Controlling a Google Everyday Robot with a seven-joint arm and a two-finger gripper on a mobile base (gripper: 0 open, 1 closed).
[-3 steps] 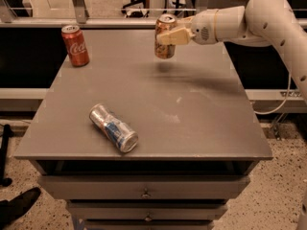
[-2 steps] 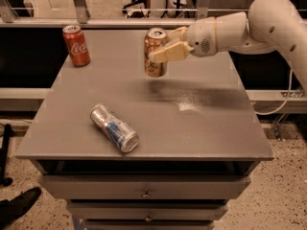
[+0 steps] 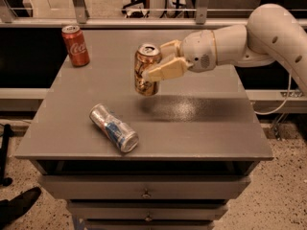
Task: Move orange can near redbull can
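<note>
Three cans, one grey tabletop (image 3: 206,128), one arm.

Far left, back corner: red Coca-Cola can (image 3: 76,45), upright, white script facing front, well apart from the rest.

Left of centre, near front edge: redbull can (image 3: 114,128), silver with blue panels, lying on its side at an angle, silver end pointing front-right.

Centre, behind and right of redbull can: orange can (image 3: 147,69), bronze-orange body, silver top, roughly upright with slight tilt. Held off the tabletop, shadow on the surface below and to its right. Not touching redbull can; clear gap between.

Claw (image 3: 154,61): clamped on orange can from the right, one tan finger by the upper rim, one across the body.

Right: white arm (image 3: 268,37), reaching in from upper right edge.

Below tabletop: drawer fronts (image 3: 144,188) with small knobs.
</note>
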